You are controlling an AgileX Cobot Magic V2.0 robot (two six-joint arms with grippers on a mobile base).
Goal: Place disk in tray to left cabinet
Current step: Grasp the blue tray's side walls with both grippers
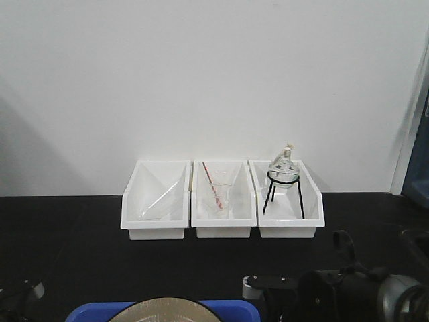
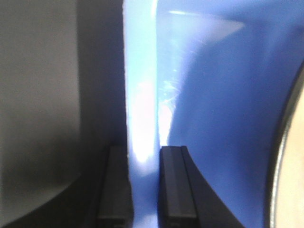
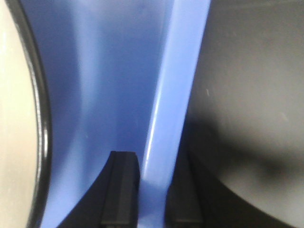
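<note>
Two grippers are in view, both clamped on one rectangular blue plastic tray [image 2: 213, 118] with a low raised rim. Left gripper [image 2: 142, 156]: two dark fingers [image 2: 116, 190] stand either side of the tray's upright rim and press on it, one outside, one inside. Right gripper [image 3: 153, 161]: same arrangement on the opposite rim, its fingers [image 3: 124, 190] closed on the wall.

One round tan-beige enamel disk [image 3: 14, 118] with a thin black rim lies in the tray, inboard of each gripper. A strip of bare blue floor separates its edge from the inner finger in both wrist views.

Black counter top [image 1: 67, 268] lies outboard of each gripper.

Ahead of the grippers and well apart from them, three white plastic bins [image 1: 222, 231] stand side by side against a white wall [image 1: 214, 80]. The left bin holds clear glassware, the middle one a clear glass vessel with one red rod [image 1: 216, 191], the right one a round glass flask [image 1: 282, 164] on one black tripod stand [image 1: 281, 198].
</note>
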